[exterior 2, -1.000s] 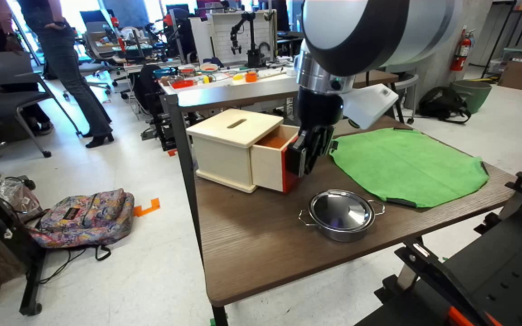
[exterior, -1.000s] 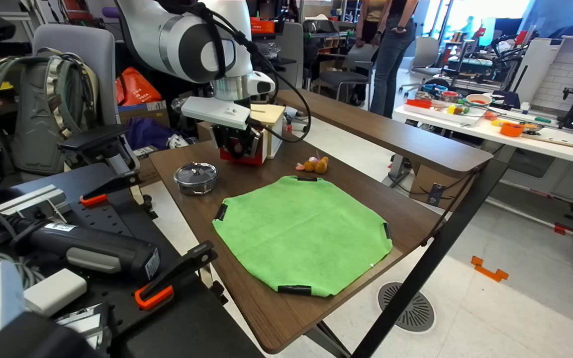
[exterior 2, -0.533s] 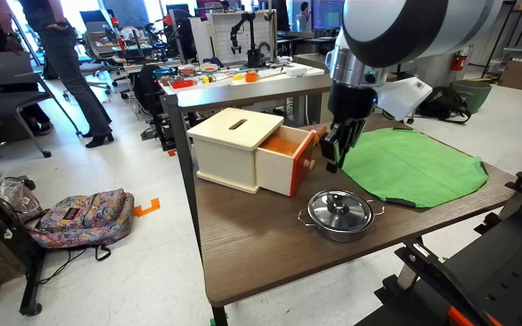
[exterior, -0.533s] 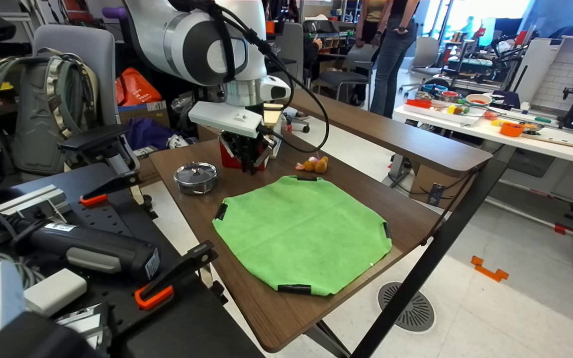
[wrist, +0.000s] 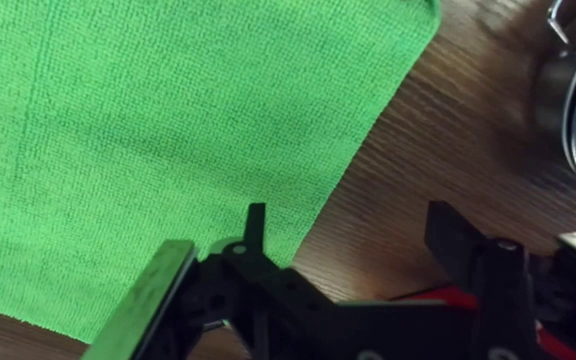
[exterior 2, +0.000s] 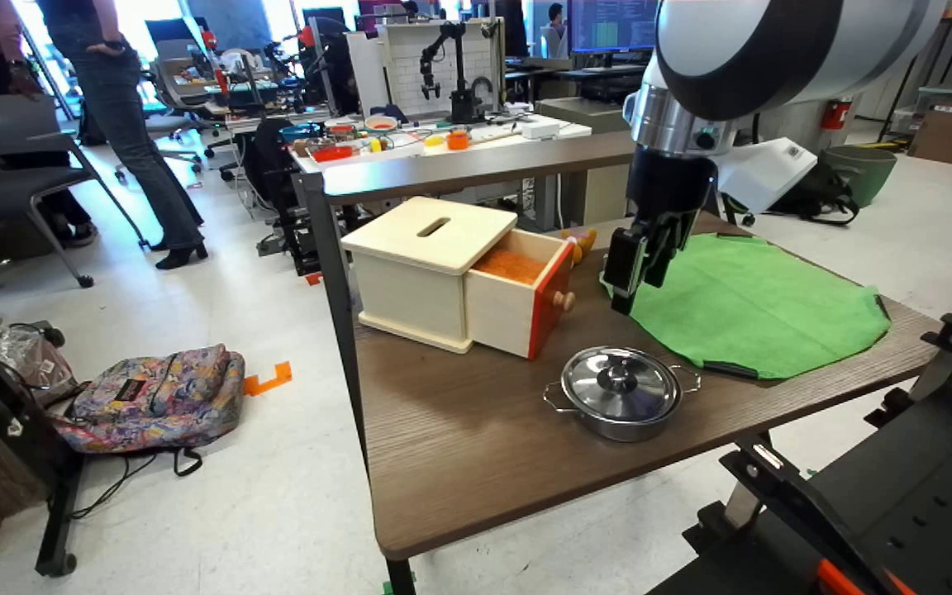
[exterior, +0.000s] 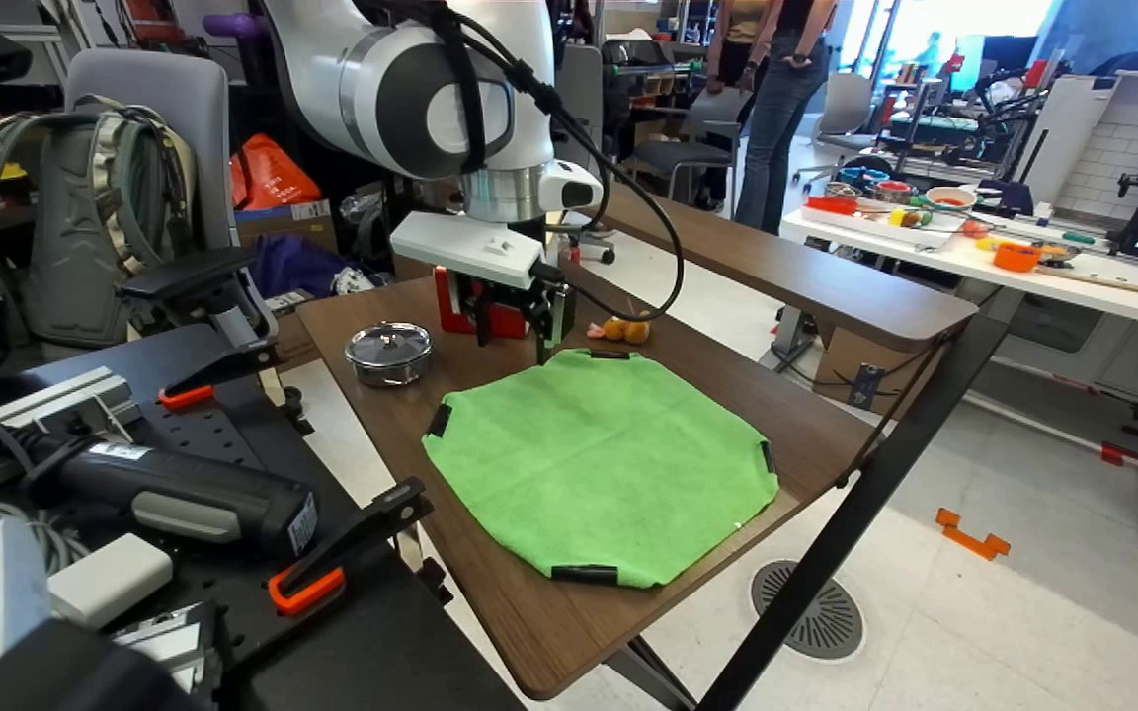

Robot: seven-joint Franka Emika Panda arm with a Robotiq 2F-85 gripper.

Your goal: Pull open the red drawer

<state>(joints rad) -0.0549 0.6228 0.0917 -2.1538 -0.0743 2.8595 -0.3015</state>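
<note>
Exterior view, from the left: a pale wooden box (exterior 2: 408, 285) is sitting on the counter (exterior 2: 459, 463), and its red drawer (exterior 2: 544, 312) is jutting partway out, a knob (exterior 2: 566, 301) projecting from its front. Nearer the camera, a lidded pot (exterior 2: 623, 397) is resting. Right of the drawer, the gripper (exterior 2: 637, 293) is hanging clear of the knob, its fingers (wrist: 450, 237) standing wide apart in the wrist view. A green cloth (exterior 2: 761, 306) is lying rightmost.

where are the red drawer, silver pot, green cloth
Red drawer (exterior 2: 547, 306): in an exterior view, on its front.
Silver pot (exterior 2: 625, 402): in an exterior view, on its lid.
Green cloth (exterior: 601, 468): in an exterior view, on its middle.
</note>
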